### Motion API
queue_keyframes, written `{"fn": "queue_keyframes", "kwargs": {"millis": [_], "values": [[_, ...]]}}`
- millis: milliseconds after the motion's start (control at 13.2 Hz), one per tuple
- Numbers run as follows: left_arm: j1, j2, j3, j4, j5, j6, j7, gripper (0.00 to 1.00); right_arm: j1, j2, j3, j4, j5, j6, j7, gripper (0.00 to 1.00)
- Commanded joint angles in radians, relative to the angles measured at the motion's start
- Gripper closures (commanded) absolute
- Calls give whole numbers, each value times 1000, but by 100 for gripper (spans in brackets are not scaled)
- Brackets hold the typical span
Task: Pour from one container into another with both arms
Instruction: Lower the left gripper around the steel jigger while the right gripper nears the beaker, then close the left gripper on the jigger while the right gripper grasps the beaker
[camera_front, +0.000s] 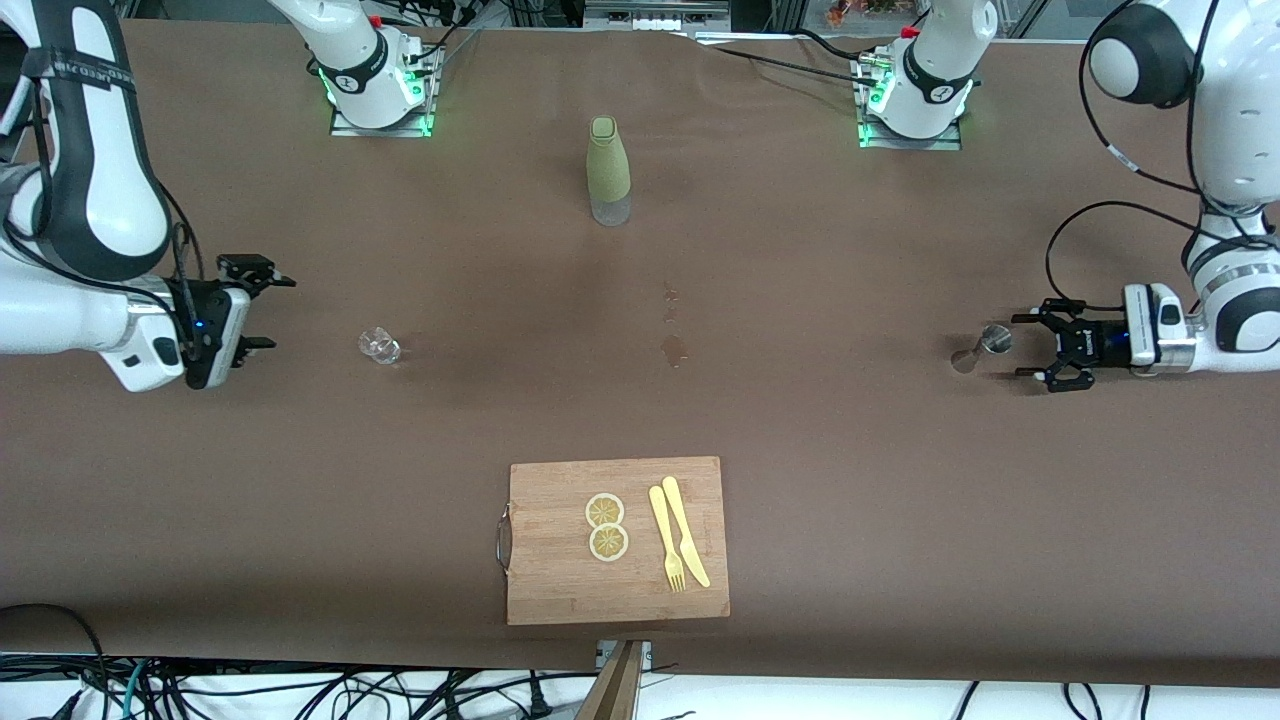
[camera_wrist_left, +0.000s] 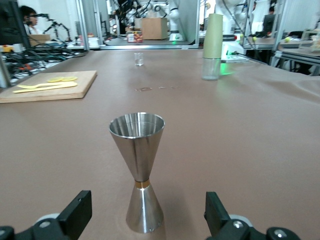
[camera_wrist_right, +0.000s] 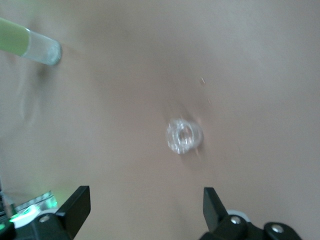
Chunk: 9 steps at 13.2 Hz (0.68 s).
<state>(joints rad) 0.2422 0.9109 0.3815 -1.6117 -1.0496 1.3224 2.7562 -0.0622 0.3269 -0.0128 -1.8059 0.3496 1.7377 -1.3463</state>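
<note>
Brown cloth covers the table (camera_front: 800, 420) in the front view. Toward the right arm's end, the tumbler (camera_front: 379, 346) stands upright, with the right gripper (camera_front: 262, 312) raised high and still short of it, fingers spread wide and empty. Toward the left arm's end, the jigger (camera_front: 981, 349) stands beside the left gripper (camera_front: 1033, 346), also wide and empty. A green bottle (camera_front: 608, 170) stands between the bases; a cutting board (camera_front: 617, 541) lies nearest the camera.

Left wrist view: the jigger (camera_wrist_left: 138, 170) stands upright between the spread fingers (camera_wrist_left: 76, 214), apart from both.

Right wrist view: the tumbler (camera_wrist_right: 183, 136) is seen from above, clear of the open fingers (camera_wrist_right: 76, 204).
</note>
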Motion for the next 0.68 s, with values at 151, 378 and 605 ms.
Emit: {"fn": "queue_keyframes", "kwargs": {"millis": [151,378,605], "values": [[-20,91,27,44,-38,-72,186,2,-42,-55,-13,-205,192,89,-346,0],[-23,95,27,44,-40,-71,201,24,-44,-48,-93,-250,232,92,-538,0],[-29,97,27,44,-67,-66,215,40,-45,-8,-166,-326,398,117,-843,0]]}}
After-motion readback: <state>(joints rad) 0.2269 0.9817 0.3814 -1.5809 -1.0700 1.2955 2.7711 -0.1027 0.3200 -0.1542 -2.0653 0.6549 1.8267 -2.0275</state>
